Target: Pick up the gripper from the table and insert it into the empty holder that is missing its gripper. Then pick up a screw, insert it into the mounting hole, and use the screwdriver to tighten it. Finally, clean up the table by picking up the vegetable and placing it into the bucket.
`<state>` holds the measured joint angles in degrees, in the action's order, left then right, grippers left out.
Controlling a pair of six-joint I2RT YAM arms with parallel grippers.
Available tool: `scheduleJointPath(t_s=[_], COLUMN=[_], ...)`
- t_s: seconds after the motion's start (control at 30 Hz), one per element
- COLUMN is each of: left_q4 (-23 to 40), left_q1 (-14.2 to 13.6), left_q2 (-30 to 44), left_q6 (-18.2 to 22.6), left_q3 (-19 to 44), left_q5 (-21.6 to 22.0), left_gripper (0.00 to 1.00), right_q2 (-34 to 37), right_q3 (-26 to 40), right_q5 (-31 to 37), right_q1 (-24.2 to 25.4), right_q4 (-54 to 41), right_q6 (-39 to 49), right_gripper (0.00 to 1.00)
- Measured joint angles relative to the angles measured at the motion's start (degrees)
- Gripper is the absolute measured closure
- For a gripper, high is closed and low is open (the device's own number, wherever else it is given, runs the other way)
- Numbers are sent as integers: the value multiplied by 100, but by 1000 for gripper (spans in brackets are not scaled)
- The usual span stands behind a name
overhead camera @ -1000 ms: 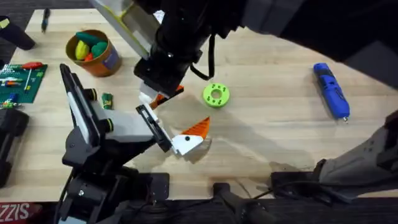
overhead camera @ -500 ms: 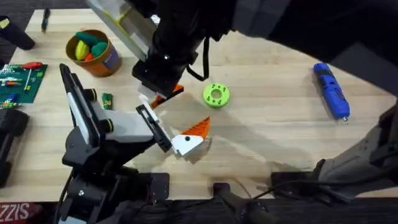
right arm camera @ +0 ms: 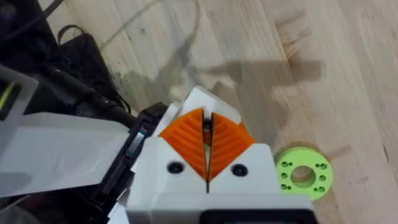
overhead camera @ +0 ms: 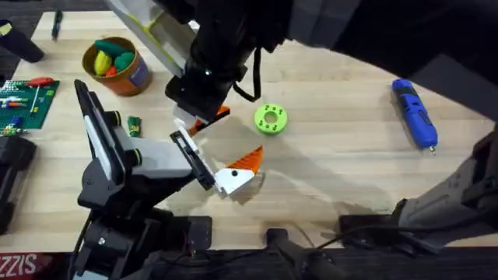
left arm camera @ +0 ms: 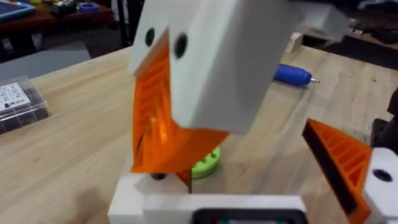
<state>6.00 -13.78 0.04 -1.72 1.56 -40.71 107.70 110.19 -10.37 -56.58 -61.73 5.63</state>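
1. So, overhead: my right gripper [overhead camera: 201, 118] hovered by the left gripper [overhead camera: 233, 175]; the screwdriver [overhead camera: 414, 113] and the vegetable [overhead camera: 134, 126] lay untouched, outside the bucket [overhead camera: 136, 80].
2. Left wrist: its lone finger [left arm camera: 339, 155] sat wide of the empty holder [left arm camera: 146, 200].
3. Right wrist: pads [right arm camera: 183, 146] pinched shut, seemingly on the gripper [right arm camera: 208, 104]; insertion unfinished, I judged.

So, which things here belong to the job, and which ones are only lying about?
Job: gripper, screwdriver, vegetable, bucket, lime-green disc.
Lying about: circuit board, toys in the bucket.
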Motion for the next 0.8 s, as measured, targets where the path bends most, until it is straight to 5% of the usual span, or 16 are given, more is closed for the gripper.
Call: scheduleJointPath(t_s=[0.07, 0.5, 0.8], left_q4=[0, 1, 0], left_q1=[0, 0, 0], left_q2=[0, 1, 1], left_q6=[0, -4, 0], left_q3=[0, 0, 0], left_q5=[0, 4, 0], left_gripper=[15, 15, 15], right_q2=[0, -9, -246], right_q3=[0, 0, 0], right_q5=[1, 159, 83], right_q1=[0, 169, 422], right_q4=[-1, 13, -6], right_q6=[0, 23, 20], right_gripper=[960, 33, 8])
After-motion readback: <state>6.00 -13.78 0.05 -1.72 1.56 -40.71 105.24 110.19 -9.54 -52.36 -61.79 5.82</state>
